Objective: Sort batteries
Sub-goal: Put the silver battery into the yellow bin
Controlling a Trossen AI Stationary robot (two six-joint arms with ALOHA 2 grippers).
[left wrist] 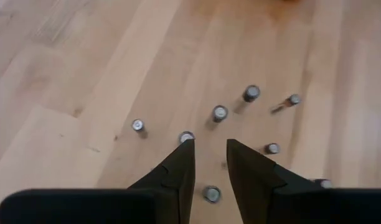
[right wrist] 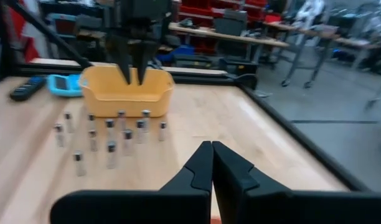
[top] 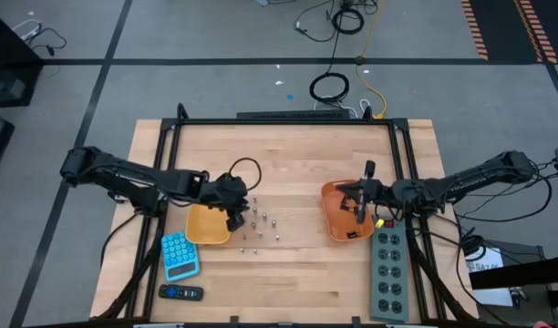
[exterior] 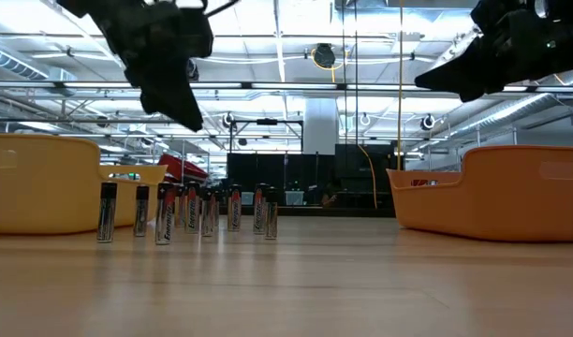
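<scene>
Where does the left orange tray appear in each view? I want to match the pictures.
High view: left orange tray, beside the left gripper.
Low view: far left, behind the standing batteries.
Left wrist view: not in it.
Right wrist view: upper middle.
Shared landmark: the batteries.

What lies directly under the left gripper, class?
Under the left gripper, open above the table, upright batteries stand on the wood. One shows below the gap between its fingers; any beneath them are covered.
</scene>
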